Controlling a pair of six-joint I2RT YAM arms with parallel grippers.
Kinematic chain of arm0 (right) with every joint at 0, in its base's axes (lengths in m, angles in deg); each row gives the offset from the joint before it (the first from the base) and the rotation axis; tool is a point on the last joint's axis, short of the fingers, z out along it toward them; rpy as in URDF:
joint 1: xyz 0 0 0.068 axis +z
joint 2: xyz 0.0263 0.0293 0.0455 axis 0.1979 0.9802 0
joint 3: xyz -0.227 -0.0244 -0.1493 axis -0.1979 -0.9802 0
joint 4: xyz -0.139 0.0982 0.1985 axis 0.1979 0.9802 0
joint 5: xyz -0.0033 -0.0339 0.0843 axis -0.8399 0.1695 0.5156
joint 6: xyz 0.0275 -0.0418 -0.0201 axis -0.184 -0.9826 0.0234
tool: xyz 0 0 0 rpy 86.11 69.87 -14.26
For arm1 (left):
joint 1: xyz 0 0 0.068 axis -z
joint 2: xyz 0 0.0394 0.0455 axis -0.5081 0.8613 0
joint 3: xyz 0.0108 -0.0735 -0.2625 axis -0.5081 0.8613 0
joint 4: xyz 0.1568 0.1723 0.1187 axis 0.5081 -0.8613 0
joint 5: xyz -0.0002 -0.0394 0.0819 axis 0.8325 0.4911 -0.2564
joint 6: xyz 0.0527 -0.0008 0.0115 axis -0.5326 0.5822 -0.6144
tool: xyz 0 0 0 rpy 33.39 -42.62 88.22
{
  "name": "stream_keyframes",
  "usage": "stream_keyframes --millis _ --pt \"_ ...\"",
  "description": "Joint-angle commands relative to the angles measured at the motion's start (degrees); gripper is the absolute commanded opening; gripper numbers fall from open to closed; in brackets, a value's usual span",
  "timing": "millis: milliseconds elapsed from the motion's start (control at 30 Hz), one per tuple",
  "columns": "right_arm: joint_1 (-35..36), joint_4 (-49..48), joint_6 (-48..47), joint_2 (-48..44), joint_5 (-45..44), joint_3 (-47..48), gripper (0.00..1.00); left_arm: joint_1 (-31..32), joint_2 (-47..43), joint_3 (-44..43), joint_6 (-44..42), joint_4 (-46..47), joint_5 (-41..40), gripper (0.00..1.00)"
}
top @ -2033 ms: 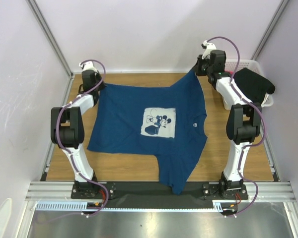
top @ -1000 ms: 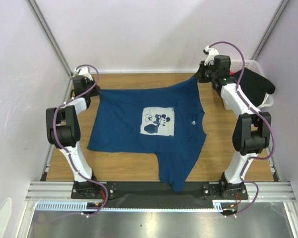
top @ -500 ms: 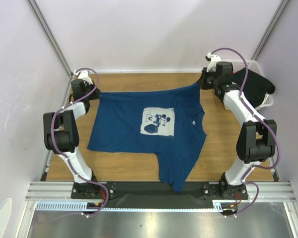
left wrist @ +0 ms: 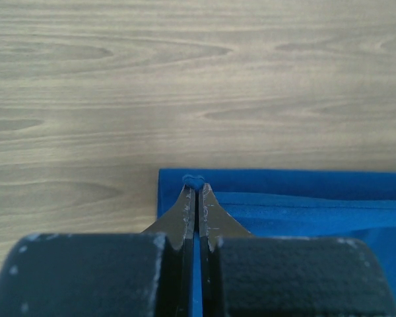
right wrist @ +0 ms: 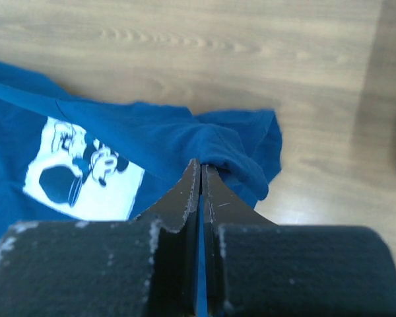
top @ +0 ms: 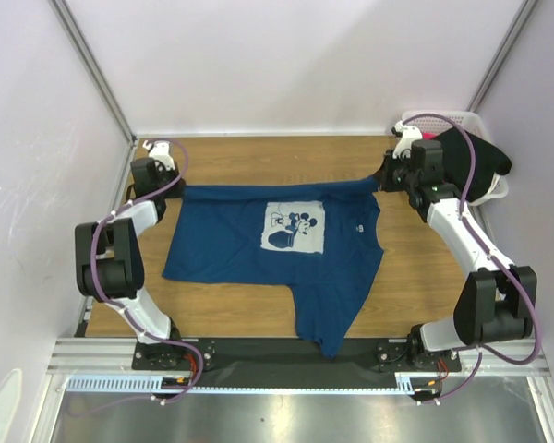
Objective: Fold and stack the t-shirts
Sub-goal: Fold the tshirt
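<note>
One wooden worktop (top: 258,152) carries one dark blue t-shirt (top: 231,240), spread mid-frame, its lowest part drooping past the near edge. At upper right, one white basket (top: 462,118) is mostly hidden under one black t-shirt (top: 475,157). The left fingers (left wrist: 185,211) are pinched together on a blue corner, and the right fingers (right wrist: 188,191) are clamped on bunched blue cloth.

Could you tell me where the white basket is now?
In the top view, the basket sits in the far right corner, beside the right gripper, a black t-shirt draped over it.
</note>
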Motion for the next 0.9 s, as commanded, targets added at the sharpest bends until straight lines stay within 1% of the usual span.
stream_keyframes --millis 0,233,533,867 --pt "0.3 1.4 1.6 -3.3 -0.2 -3.1 0.00 -0.4 -4.4 0.7 -5.0 -1.8 1.6 0.00" --pt "1.6 4.0 2.2 -6.0 -0.2 -8.6 0.00 -0.4 -7.3 2.7 -9.5 -6.5 1.5 0.00" --pt "3.2 6.0 2.1 -4.5 -0.7 -9.3 0.00 -0.4 -10.8 7.4 -11.0 -9.1 0.4 0.00" --pt "3.9 8.3 2.2 -3.5 -1.0 -9.2 0.00 -0.4 -10.7 7.2 -11.9 -12.1 1.1 0.00"
